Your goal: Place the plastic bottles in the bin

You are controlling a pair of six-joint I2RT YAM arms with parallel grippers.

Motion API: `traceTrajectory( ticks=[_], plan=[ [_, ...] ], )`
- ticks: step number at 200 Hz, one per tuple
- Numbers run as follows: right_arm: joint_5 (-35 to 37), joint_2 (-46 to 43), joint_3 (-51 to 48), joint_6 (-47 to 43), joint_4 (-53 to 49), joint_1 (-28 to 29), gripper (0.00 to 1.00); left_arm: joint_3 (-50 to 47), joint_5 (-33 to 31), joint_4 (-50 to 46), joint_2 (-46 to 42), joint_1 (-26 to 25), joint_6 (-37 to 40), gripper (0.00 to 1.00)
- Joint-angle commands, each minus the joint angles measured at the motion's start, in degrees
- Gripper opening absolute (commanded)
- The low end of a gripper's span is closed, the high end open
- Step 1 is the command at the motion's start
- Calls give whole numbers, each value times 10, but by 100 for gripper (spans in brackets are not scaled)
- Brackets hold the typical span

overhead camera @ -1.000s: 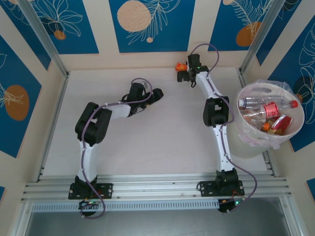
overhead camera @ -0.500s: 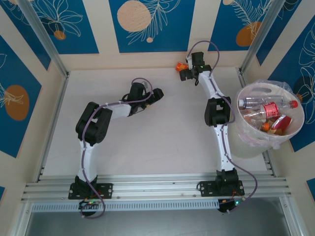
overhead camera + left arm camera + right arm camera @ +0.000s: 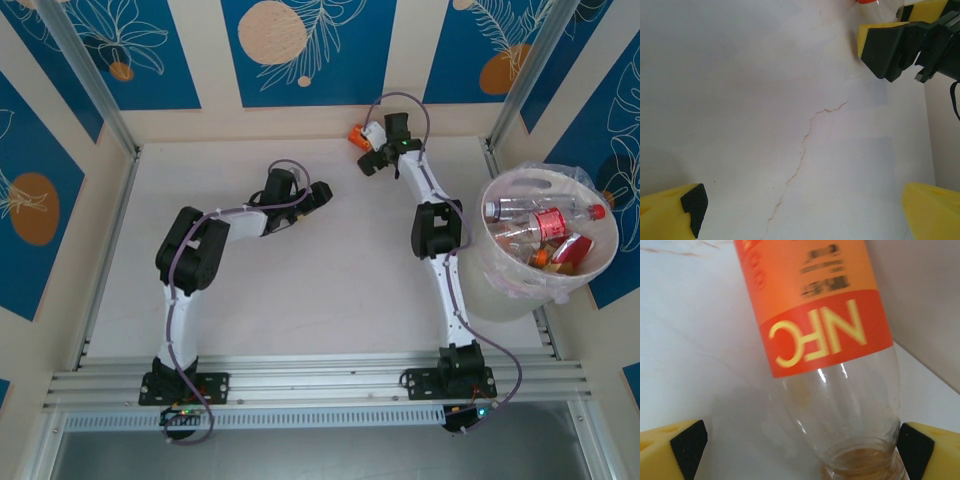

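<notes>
Lengthwise, bottle [image 3: 815, 315] between spread jaws; clear end nearest.

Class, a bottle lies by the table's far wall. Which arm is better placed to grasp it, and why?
Right. The right tool is open with the orange-labelled bottle between its jaws, and the bin stands on that side. The left tool hangs over bare table.
</notes>
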Motion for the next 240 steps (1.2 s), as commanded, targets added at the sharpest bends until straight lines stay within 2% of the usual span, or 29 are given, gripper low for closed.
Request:
traceTrajectory(
  ticks=[1, 11, 27, 44, 60, 79, 97, 124, 185, 212, 240],
  plan=[
    [-74, -25, 28, 22, -36, 15, 100, 21, 3, -10, 15, 0, 9, 100],
    [-89, -53, 3, 51, -32, 15, 100, 26, 7, -9, 18, 0, 11, 100],
    [-63, -96, -64, 108, 21, 13, 100, 39, 12, -7, 28, 1, 15, 100],
    [-39, -96, -74, 128, 19, 15, 98, 57, 21, -6, 39, 0, 17, 100],
    [6, -71, -60, 111, 14, 25, 98, 62, 22, -2, 40, 1, 20, 100],
    [25, -17, 3, 85, -15, 31, 99, 58, 17, -3, 38, 1, 27, 100],
    [26, 8, 38, 66, -33, 35, 99, 52, 16, -4, 34, 1, 29, 100],
    [-8, -9, 6, 50, -41, 40, 97, 47, 14, -1, 33, 0, 28, 100],
    [-77, -13, -2, -2, -102, 51, 72, 41, 17, 2, 28, 0, 25, 100],
    [-91, -21, -3, -5, -117, 50, 54, 28, 17, 11, 19, 1, 27, 100],
    [-62, -39, -11, -14, -116, 54, 35, 12, 17, 22, 0, 0, 28, 100]
  ],
)
